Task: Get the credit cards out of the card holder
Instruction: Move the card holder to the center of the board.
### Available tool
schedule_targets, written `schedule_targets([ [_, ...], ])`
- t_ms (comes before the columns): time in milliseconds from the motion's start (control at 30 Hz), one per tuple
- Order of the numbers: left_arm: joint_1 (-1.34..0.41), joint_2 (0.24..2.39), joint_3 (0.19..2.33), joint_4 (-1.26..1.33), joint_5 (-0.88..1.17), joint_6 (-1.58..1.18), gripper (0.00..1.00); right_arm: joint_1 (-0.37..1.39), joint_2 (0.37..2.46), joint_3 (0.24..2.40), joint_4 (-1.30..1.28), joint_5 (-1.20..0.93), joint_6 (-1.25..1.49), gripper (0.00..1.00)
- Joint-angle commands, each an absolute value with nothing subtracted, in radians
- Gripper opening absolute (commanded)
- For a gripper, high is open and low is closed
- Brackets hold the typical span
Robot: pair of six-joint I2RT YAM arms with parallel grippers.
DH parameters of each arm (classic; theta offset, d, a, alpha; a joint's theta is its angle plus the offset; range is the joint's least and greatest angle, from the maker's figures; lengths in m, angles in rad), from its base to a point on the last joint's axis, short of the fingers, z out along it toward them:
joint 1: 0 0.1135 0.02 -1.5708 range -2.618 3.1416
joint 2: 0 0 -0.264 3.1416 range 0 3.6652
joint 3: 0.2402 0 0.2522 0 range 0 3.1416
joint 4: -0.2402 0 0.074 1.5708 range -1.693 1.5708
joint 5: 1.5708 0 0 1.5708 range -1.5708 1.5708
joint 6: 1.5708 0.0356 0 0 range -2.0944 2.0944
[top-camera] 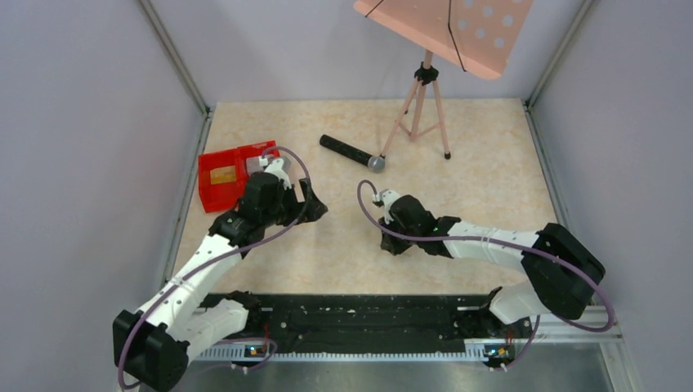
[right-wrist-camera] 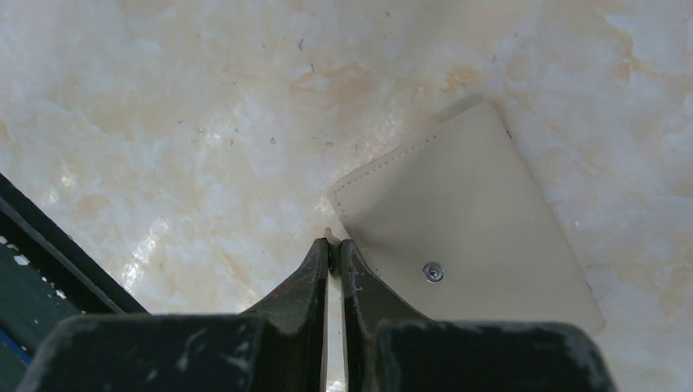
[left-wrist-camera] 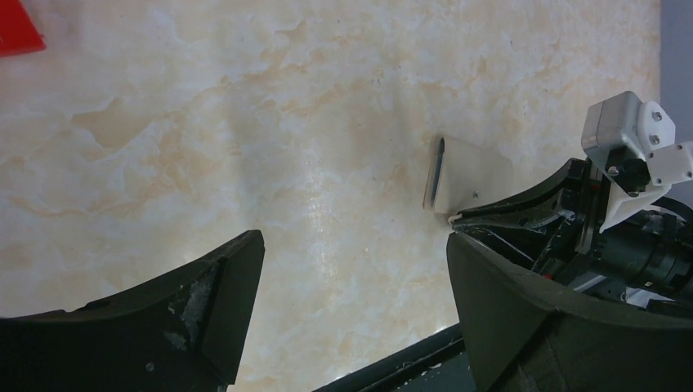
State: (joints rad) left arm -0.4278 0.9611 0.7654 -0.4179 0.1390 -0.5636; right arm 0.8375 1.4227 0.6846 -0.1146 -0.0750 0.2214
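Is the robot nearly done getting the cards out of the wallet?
Partly, it seems. Done: a gold card lies in the red tray, with something grey beside it, maybe another card. In hand: the right gripper pinches the edge of the card holder; the left gripper is open and empty. Left: the holder's inside is hidden, so more cards may remain.

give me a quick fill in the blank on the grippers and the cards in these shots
1. The right gripper is ___ on an edge of the card holder.
2. The left gripper is ___, with nothing between its fingers.
3. A gold credit card lies in the ___ tray.

Missing words: shut; open; red
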Motion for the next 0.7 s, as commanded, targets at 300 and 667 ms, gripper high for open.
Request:
schedule_targets([
  [300,-0.43,1.005,0.714,-0.295,0.219,-0.633,0.86,0.943,1.376,0.626,0.019,-0.074,0.477,0.2],
  [667,-0.43,1.04,0.72,-0.29,0.282,-0.624,0.84,0.943,1.342,0.574,0.036,-0.101,0.536,0.24],
])
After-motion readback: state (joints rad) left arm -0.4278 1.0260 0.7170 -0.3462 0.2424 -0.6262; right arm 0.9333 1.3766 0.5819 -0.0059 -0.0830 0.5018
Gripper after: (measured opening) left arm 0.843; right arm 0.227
